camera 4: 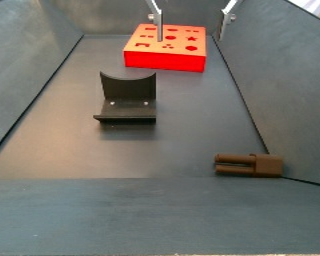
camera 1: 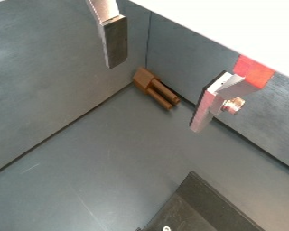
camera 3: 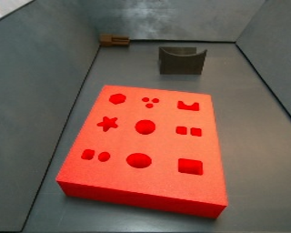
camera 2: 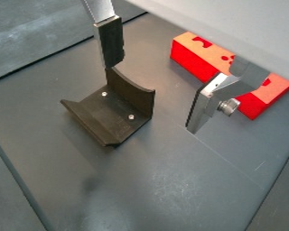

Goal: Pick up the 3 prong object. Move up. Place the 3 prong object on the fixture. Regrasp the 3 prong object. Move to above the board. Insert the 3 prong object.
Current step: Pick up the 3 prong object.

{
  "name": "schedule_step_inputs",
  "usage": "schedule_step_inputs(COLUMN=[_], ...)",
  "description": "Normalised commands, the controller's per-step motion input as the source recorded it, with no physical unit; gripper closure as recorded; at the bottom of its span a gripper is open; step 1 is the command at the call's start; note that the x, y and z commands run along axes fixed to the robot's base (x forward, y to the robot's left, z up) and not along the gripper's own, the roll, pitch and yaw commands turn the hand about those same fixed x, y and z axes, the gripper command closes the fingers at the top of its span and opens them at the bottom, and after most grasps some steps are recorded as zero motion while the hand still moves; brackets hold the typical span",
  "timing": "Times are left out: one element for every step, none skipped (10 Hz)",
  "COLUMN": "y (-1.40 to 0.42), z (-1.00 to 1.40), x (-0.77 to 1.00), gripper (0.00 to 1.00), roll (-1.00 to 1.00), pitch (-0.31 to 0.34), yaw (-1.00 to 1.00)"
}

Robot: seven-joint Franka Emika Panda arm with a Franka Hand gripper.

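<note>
In both wrist views the end effector hangs with its two silver fingers spread wide apart and nothing between them (the jaws are plainly open). One finger shows its dark pad face; the other finger is seen edge-on, with a small round screw head near its lower end.

In a wrist view, the 3 prong object lies flat on the grey floor, close against the foot of a grey side wall, in the space seen between the two fingers but well below them and not touched by either. It is brown and elongated, with a lighter face on one side.

In a wrist view, the fixture stands upright on the floor, a dark block with a curved notch in its top and two small pale dots on its inner face. The board lies beyond the end effector, bright red-orange, partly hidden by a finger.

In a side view, the 3 prong object rests near the wall, well apart from the fixture, with the board at the far end and the end effector's fingertips showing above it.

In a side view, the board fills the foreground, its cutouts empty; the fixture and the 3 prong object sit behind it.
</note>
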Motion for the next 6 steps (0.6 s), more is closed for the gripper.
schedule_step_inputs(y=[0.0,0.17,0.51,0.44,0.26,0.24], z=[0.0,0.0,-0.16,-0.24,-0.3,-0.33], x=[0.0,-0.21,-0.38,-0.47,-0.39,-0.46], gripper=[0.0,0.0,0.0,0.0,0.0,0.0], roll=[0.01,0.0,-0.08,0.0,-0.01,-0.01], pitch=[0.0,0.004,-0.051,-0.061,-0.106,-0.139], yaw=[0.0,-0.43,-0.29,-0.4,-0.59,-0.59])
